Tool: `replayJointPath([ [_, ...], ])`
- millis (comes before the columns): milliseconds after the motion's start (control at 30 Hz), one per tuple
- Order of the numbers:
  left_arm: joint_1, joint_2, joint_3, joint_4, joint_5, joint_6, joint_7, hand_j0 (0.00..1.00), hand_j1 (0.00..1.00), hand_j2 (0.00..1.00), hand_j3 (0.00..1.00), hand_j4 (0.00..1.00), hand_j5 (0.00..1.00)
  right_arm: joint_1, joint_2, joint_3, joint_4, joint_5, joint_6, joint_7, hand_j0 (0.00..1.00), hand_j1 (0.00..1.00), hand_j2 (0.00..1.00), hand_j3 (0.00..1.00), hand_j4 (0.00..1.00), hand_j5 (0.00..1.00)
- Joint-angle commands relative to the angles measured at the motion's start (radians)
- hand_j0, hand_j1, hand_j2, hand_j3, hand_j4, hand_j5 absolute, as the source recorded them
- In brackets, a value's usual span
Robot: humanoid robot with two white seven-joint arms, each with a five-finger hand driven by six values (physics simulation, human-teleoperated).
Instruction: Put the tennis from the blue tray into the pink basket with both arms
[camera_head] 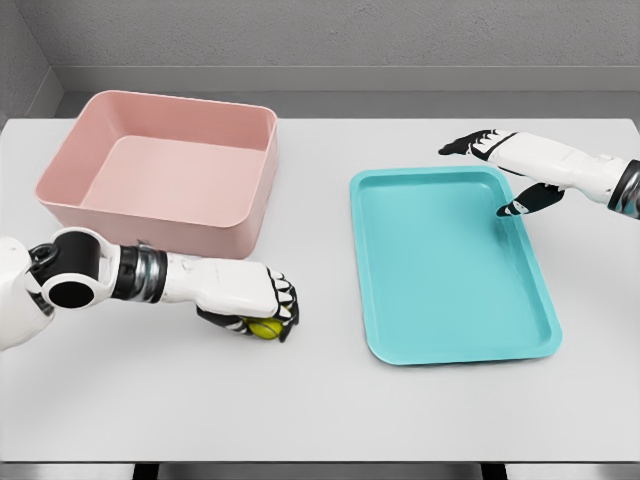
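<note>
left hand (262, 305) curled around tennis ball (265, 328) above table (320, 400), near pink basket (160, 170) | right hand (505, 165) fingers spread, holding nothing, over blue tray (450, 270) far edge

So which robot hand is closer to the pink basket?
The left robot hand, holding the tennis ball just in front of the pink basket. The right robot hand hangs over the blue tray.

1. The pink basket (160, 170) looks like smooth matt plastic.
2. The blue tray (450, 265) looks like smooth plastic with a soft sheen along its rim.
3. The table (330, 400) is a plain matt grey surface.
4. The tennis ball (266, 328) looks dull yellow-green.
</note>
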Motion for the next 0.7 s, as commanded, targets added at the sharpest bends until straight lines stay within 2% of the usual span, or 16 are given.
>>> replayJointPath([
  [0,0.002,0.003,0.003,-0.006,0.008,0.001,0.0,0.47,0.47,0.47,0.47,0.47,0.47,0.0,-0.001,-0.002,0.0,-0.007,0.002,-0.001,1.0,1.0,1.0,1.0,1.0,1.0],
  [167,0.0,0.07,0.026,-0.084,0.028,-0.003,0.0,0.46,0.46,0.46,0.46,0.46,0.46,0.003,-0.001,-0.002,0.0,-0.007,0.002,-0.001,1.0,1.0,1.0,1.0,1.0,1.0],
  [333,-0.018,0.099,0.069,-0.089,0.054,-0.03,-0.002,0.46,0.46,0.46,0.46,0.46,0.46,0.003,-0.001,-0.002,-0.002,-0.007,0.002,-0.001,1.0,1.0,1.0,1.0,1.0,1.0],
  [533,-0.064,0.105,0.075,-0.089,0.081,-0.073,-0.002,0.46,0.46,0.46,0.46,0.46,0.46,0.003,-0.001,-0.002,-0.003,-0.007,0.002,-0.001,1.0,1.0,1.0,1.0,1.0,1.0],
  [667,-0.075,0.115,0.087,-0.089,0.084,-0.088,-0.003,0.46,0.46,0.46,0.46,0.46,0.46,0.003,-0.001,-0.002,-0.003,-0.007,0.002,-0.001,1.0,1.0,1.0,1.0,1.0,1.0],
])
